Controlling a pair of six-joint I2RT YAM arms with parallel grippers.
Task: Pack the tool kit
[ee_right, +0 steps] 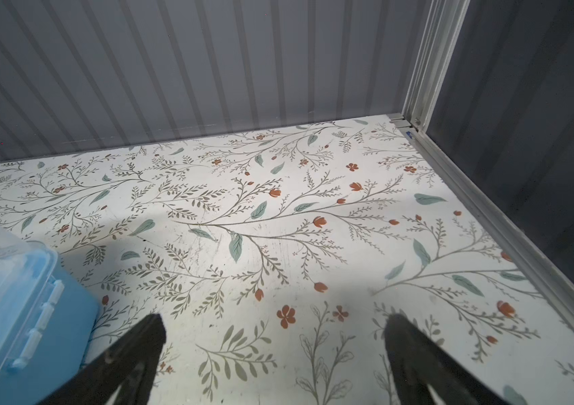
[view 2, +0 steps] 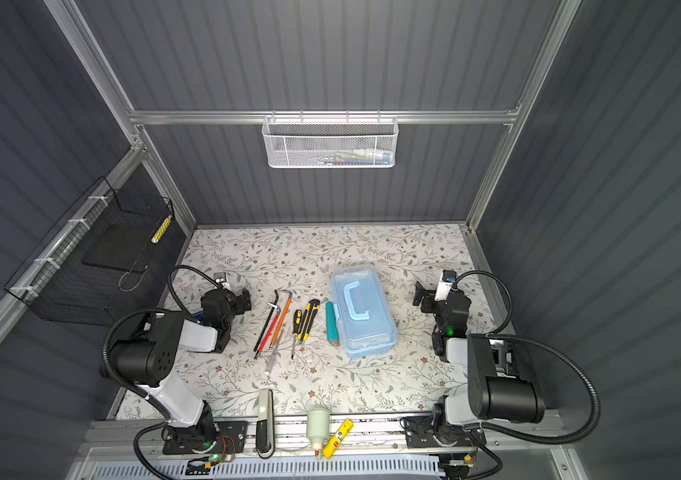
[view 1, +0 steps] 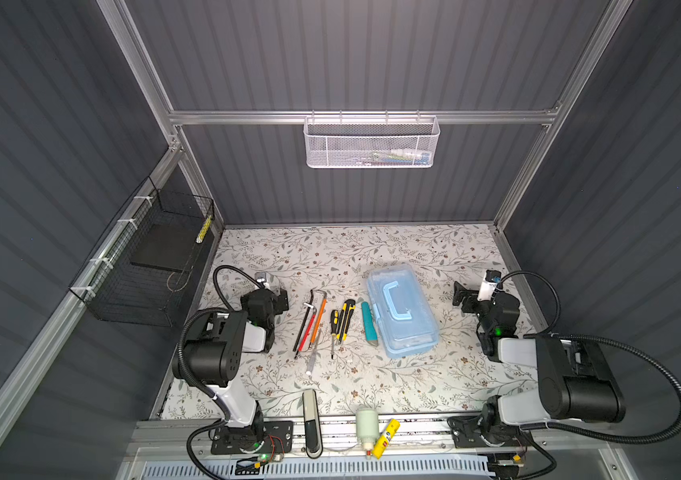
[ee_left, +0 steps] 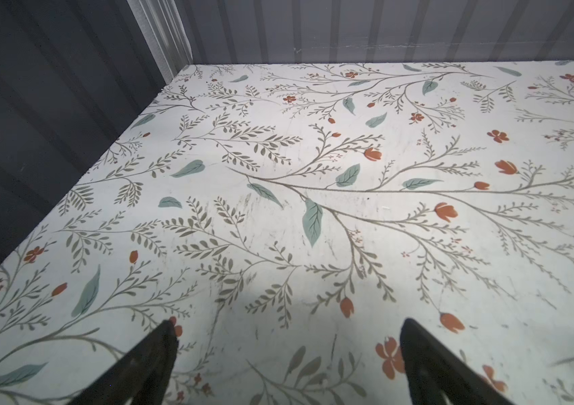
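Light-blue plastic tool kit [view 1: 403,309], lid shut, lies right of centre beside the row of tools [view 1: 330,324]; judged light, rigid, slick-sided, so grip at arched handle [view 1: 389,303]; left gripper [ee_left: 288,328] and right gripper [ee_right: 275,322] both spread wide, empty.

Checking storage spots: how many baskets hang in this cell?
2. A white mesh basket hangs on the rear rail; a black wire basket is tied to the left side rail. None appears hidden.
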